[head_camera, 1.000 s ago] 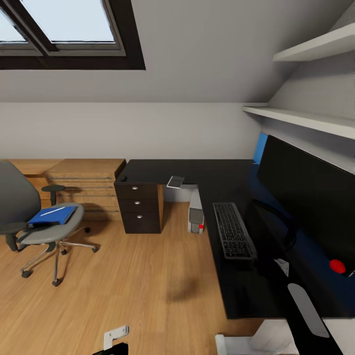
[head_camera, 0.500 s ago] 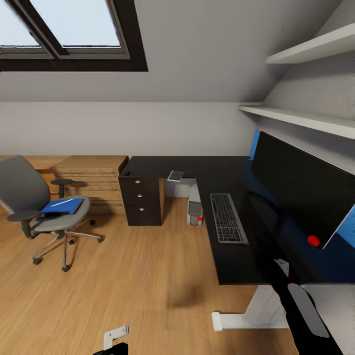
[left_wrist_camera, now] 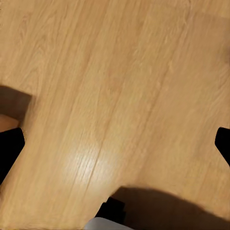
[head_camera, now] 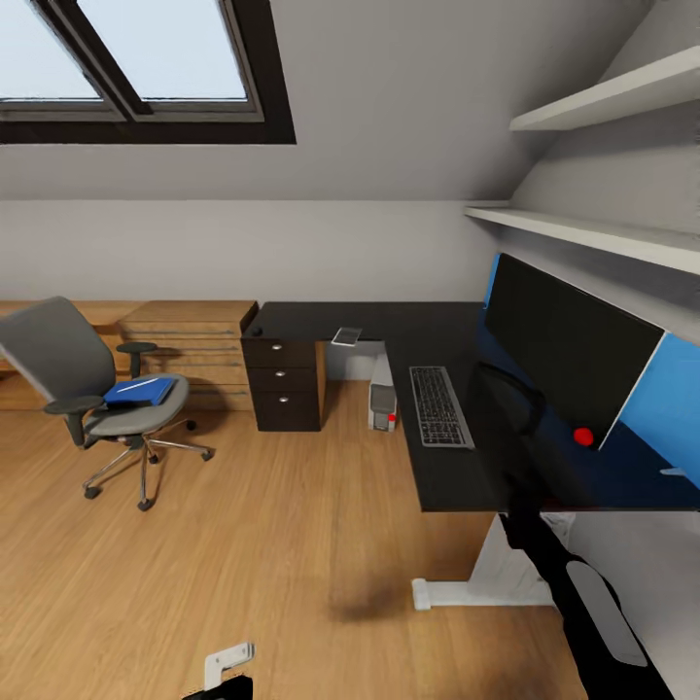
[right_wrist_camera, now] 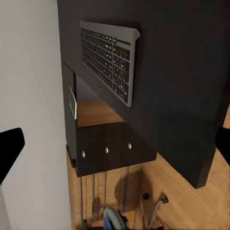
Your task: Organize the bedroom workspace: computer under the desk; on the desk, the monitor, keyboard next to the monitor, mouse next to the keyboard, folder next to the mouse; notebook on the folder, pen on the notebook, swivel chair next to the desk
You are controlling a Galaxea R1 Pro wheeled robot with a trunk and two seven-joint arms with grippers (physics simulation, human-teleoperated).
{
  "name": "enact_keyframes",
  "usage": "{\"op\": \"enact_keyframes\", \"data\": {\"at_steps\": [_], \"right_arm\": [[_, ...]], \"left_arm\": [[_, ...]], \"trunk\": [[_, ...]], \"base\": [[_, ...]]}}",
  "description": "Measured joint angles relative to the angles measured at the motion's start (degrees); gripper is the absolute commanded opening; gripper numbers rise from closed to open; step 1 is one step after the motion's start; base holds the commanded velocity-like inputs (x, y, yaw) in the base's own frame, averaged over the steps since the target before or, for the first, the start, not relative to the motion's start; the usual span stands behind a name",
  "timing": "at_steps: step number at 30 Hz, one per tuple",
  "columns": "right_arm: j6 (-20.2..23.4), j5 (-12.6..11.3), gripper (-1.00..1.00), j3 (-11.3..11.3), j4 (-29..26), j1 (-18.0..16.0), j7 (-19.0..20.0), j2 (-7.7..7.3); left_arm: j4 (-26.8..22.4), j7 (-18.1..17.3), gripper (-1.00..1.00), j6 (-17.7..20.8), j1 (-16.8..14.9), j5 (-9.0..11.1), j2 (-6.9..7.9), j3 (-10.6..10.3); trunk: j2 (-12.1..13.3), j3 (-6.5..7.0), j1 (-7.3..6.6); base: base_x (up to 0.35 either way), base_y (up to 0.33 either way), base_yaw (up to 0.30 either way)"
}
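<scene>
The black L-shaped desk (head_camera: 389, 326) fills the right half of the head view. On it stand the wide monitor (head_camera: 559, 355) and, in front of it, the keyboard (head_camera: 439, 406) (right_wrist_camera: 108, 60). The notebook (head_camera: 346, 336) lies on the far wing, and a small black lump at the left corner may be the mouse (head_camera: 256, 331). The grey computer (head_camera: 382, 403) stands on the floor under the desk. The swivel chair (head_camera: 92, 384) is apart at the left with the blue folder (head_camera: 141, 391) on its seat. My left gripper (left_wrist_camera: 115, 143) is open above bare floor. My right gripper (right_wrist_camera: 117, 143) is open, empty.
Dark drawers (head_camera: 284, 384) with silver knobs hold up the desk's left end; a low light-wood unit (head_camera: 185, 340) lines the back wall behind the chair. White shelves (head_camera: 583, 233) hang above the monitor. My right arm (head_camera: 583, 593) crosses the desk's near corner. Wooden floor (head_camera: 243, 544) lies between me and the chair.
The whole view has drawn back and shifted, so desk, monitor and chair look smaller and farther. The desk's near end and white leg now show. Nothing on desk or chair moved.
</scene>
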Motion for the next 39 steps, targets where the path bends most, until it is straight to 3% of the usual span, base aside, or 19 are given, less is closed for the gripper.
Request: {"op": "enact_keyframes", "data": {"at_steps": [4,8,12,20,24,25,27,29,32,36,37,38,39], "right_arm": [[-0.8,-0.1,1.0,0.0,0.5,0.0,0.0,0.02],[-4.6,-0.1,1.0,0.1,3.1,-0.1,-0.6,0.04],[-6.1,-0.2,1.0,0.1,5.0,-0.1,-0.9,0.19],[-9.5,0.3,1.0,0.3,9.7,-0.1,-0.8,3.27],[-9.8,1.8,1.0,1.3,14.4,-0.1,-0.6,3.42],[-9.8,3.2,1.0,1.6,16.4,-0.1,-0.6,3.37],[-10.0,8.6,1.0,2.0,21.0,-0.1,-0.6,3.33],[-11.8,16.7,1.0,2.0,26.2,-0.1,-0.7,3.3],[-18.6,28.6,1.0,1.9,35.4,-0.1,-0.8,3.25],[-27.6,35.7,1.0,1.8,45.1,-0.1,-0.9,3.36],[-29.1,36.4,1.0,1.8,46.9,-0.1,-0.9,3.39],[-34.2,37.5,1.0,1.6,52.2,0.0,-0.9,3.38],[-36.3,37.7,1.0,1.9,54.3,-0.1,-0.9,3.35]], "left_arm": [[0.0,0.0,1.0,0.0,0.0,0.0,0.0,0.0],[0.0,0.1,1.0,-0.1,0.0,-0.1,0.0,0.0],[0.0,0.1,1.0,-2.0,0.0,-0.2,0.0,0.0],[0.0,0.0,1.0,-6.8,0.0,0.1,-0.04,0.0],[-0.1,0.0,1.0,-7.0,0.0,0.1,-0.19,-0.1],[-0.1,0.0,1.0,-6.9,0.0,0.1,-0.21,-0.1],[-0.1,0.0,1.0,-6.9,0.0,0.1,-0.23,0.0],[-0.1,-0.1,1.0,-6.8,0.0,0.1,-0.25,-0.1],[-0.1,-0.2,1.0,-6.6,0.0,0.1,-0.26,-0.1],[-0.1,-0.3,1.0,-5.7,0.0,0.1,-0.29,-0.1],[-0.1,-0.3,1.0,-5.3,0.0,0.1,-0.3,-0.1],[-0.1,-0.7,1.0,-3.7,0.0,0.1,-0.29,0.0],[-0.1,-1.0,1.0,-3.0,0.0,0.1,-0.28,0.0]], "trunk": [[0.0,0.0,0.0],[0.0,0.0,-0.03],[0.0,0.0,-0.03],[3.2,1.43,-1.79],[4.8,2.15,-2.67],[5.2,2.33,-2.88],[6.0,2.69,-3.33],[6.8,3.04,-3.76],[8.0,3.58,-4.42],[9.6,4.3,-5.3],[10.0,4.48,-5.52],[10.4,4.65,-5.74],[10.8,4.84,-5.96]], "base": [[-0.334,0.0,0.0],[-0.129,0.0,0.0],[-0.022,0.0,0.0],[-0.004,0.0,0.0],[0.0,0.0,0.0],[0.0,0.0,0.0],[0.0,0.0,0.0],[0.0,0.0,0.0],[0.0,0.0,0.0],[0.0,0.0,0.0],[0.0,0.0,0.0],[0.0,0.0,0.0],[0.0,0.0,0.0]]}}
